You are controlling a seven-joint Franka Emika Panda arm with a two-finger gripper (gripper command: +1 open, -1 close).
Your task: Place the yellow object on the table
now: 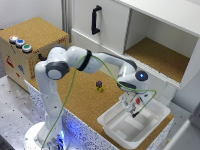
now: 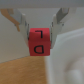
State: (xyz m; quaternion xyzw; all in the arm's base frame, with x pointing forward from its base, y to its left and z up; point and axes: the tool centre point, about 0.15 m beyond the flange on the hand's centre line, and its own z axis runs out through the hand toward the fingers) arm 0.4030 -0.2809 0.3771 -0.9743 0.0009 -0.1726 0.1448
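Cork table (image 1: 85, 102) bears a white bin (image 1: 155, 120), cabinet (image 1: 150, 30) behind.

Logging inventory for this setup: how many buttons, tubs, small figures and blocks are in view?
Buttons: 3
White tub: 1
Small figure: 1
Red block: 1
Total: 6

The exterior view looks down from high up and well back, taking in the table (image 1: 87, 107), the arm, the cabinet (image 1: 150, 35) at two o'clock and the button box (image 1: 35, 47) at ten o'clock. The wrist view looks along the gripper (image 2: 39, 30) from very near. Both show the white bin (image 1: 132, 125).
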